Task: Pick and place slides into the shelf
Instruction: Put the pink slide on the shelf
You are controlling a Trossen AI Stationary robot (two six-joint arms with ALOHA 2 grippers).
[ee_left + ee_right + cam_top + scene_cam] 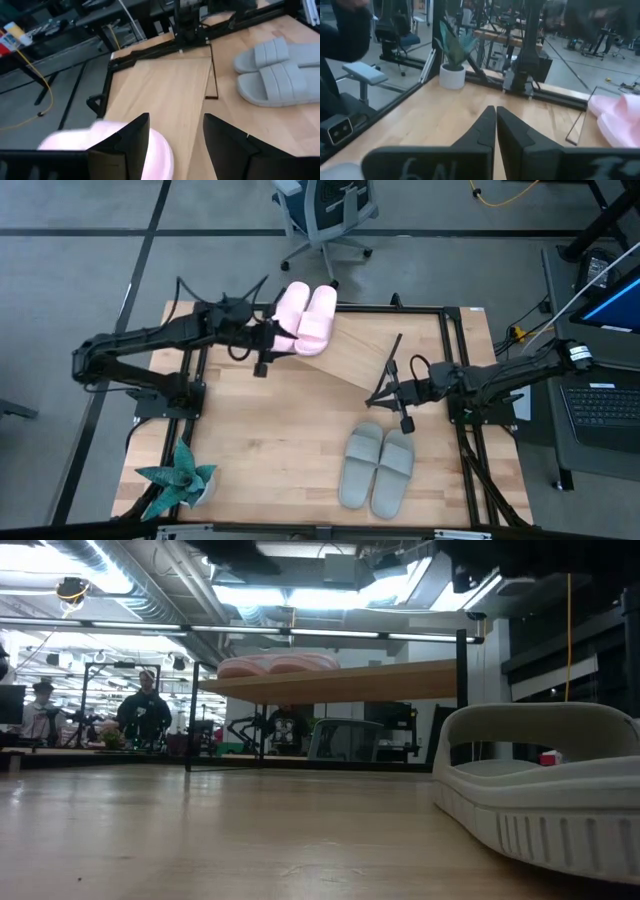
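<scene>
Two pale pink slides [305, 318] lie side by side on the far left end of the slanted wooden shelf [355, 355]; the low view shows the pink slides [280, 664] on top of the shelf board [380, 681]. My left gripper [279, 338] hovers open at their near left side. In its wrist view a pink slide [95, 142] lies behind one finger, and its end shows in the gap between the fingers [172, 145]. Two grey-green slides [378, 466] rest sole down on the table near the front edge. My right gripper [386, 392] is shut and empty by the shelf's right end.
A potted plant [178, 480] stands at the table's near left corner. A black frame [455, 360] runs around the tabletop. An office chair [325, 215] stands beyond the far edge. Bare shelf board lies to the right of the pink slides.
</scene>
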